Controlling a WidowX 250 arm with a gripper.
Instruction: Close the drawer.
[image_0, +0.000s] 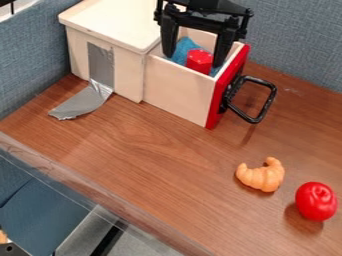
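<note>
While silver tape runs down the wooden box onto the counter, the drawer stands open on the box's right, holding blue cloth and a red block. The claw hangs over it, fingers spread. Farther right lie a toy croissant and a red fruit.

Office space — blue cubicle partitions

The black gripper hangs down from the top edge, its two fingers spread apart.
</note>
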